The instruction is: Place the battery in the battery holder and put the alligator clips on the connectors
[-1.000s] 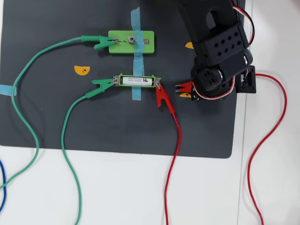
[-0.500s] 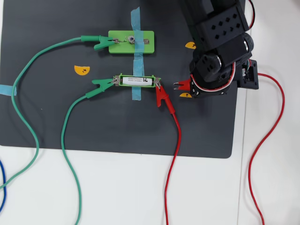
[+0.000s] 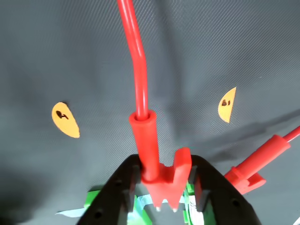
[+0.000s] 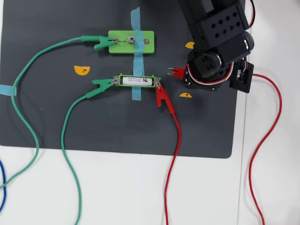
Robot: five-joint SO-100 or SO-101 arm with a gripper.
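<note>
White and silver, the battery (image 4: 136, 80) already lies lengthwise inside the battery holder (image 4: 121, 80), the narrow green frame pinned to the dark mat (image 4: 56, 117) by a strip of blue tape (image 4: 136, 93) that likely keeps it from sliding under a clip's push. A green alligator clip (image 4: 103, 84) bites the frame's left terminal in the overhead view, and a red alligator clip (image 4: 162, 97) hangs off the right terminal, its wire trailing down across the white desk (image 4: 117, 187).

Above, the wider green plate (image 4: 145, 41), taped the same way, carries a second green clip (image 4: 102, 43) on its left side; its right connector looks bare, so that end appears to be what is left to do.

The hand (image 4: 175, 72) is clenched on a third red clip (image 3: 161, 180). In the wrist view the black fingers (image 3: 117, 187) press the red sleeve from both sides, which would squeeze the metal teeth apart, ready to slip over a tab. In the overhead view the clip's tip points left, near the holder's right end but apart from it. Its red wire (image 4: 267, 140) loops away over the desk on the right, slack enough not to drag. Two orange half-discs (image 3: 64, 120) mark the mat nearby.
</note>
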